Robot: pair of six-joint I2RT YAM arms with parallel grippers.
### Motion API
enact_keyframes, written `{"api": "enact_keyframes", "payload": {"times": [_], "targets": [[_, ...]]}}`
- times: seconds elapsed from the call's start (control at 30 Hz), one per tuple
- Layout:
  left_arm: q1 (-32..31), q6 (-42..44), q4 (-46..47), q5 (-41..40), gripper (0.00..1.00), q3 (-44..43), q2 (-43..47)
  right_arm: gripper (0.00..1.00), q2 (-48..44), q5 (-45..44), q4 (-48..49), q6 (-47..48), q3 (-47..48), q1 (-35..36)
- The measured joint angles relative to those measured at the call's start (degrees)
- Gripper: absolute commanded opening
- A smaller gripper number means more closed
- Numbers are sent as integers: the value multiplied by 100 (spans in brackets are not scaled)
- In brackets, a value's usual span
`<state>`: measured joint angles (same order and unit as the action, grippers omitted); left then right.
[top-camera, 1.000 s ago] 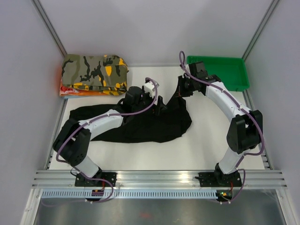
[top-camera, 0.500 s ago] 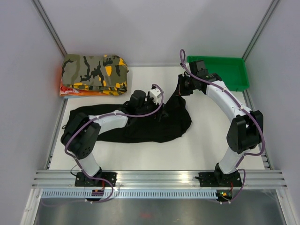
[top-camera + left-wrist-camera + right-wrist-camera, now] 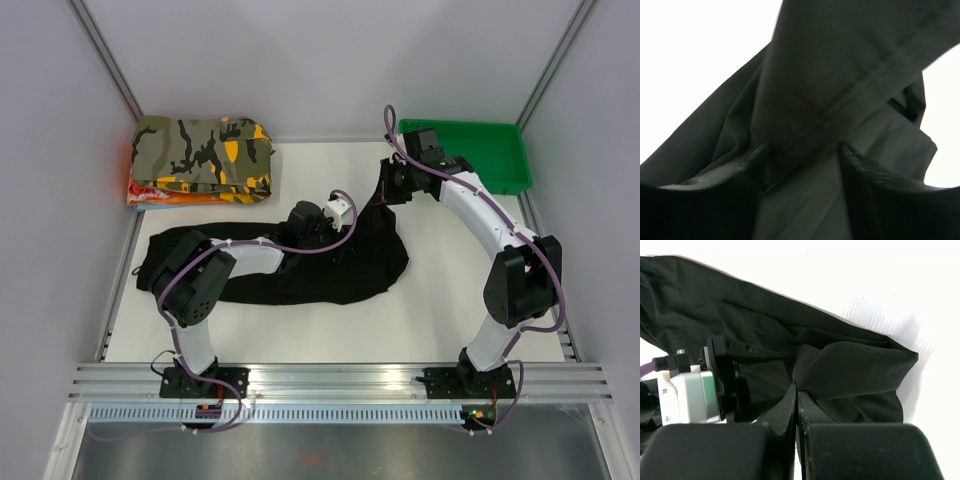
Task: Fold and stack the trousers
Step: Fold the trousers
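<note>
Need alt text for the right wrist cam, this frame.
The right gripper, its fingers shut together, pinches a bunched fold of the black trousers, which lie spread over the white table. The left arm's wrist, white and black, sits over the fabric at the left edge.

A folded camouflage garment (image 3: 203, 152) — olive, black and orange — lies at the far-left corner of the white table (image 3: 440, 300), atop an orange layer (image 3: 160, 196) (only its edge shows). A green tray (image 3: 495, 150) sits at the far-right corner. An aluminium rail (image 3: 340, 380) runs along the near edge — grey walls (image 3: 330, 60) stand behind.
</note>
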<state>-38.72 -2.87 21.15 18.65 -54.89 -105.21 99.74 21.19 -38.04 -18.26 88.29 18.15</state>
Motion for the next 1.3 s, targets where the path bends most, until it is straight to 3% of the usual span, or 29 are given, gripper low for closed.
{"api": "enact_keyframes", "payload": {"times": [0.07,0.27,0.5,0.63,0.9,1.07,1.3], "targets": [[0,0,17,-92,40,0,-31,0,0,0,-15,-11,0,0],[0,-94,105,-374,2,0,-33,0,0,0,-11,-61,0,0],[-2,-385,50,-658,2,-13,-22,0,0,0,-11,-170,2,0],[-2,-1062,-625,-710,2,-109,221,0,48,4,-28,-280,125,0],[-4,-2524,-1993,-651,2,101,1998,0,463,205,52,-730,758,90],[-4,-3257,-2594,-581,2,243,2479,0,898,247,26,-935,1145,435],[-4,-4105,-3329,-793,2,1141,3425,0,1388,332,-48,-1204,1217,999]]}}
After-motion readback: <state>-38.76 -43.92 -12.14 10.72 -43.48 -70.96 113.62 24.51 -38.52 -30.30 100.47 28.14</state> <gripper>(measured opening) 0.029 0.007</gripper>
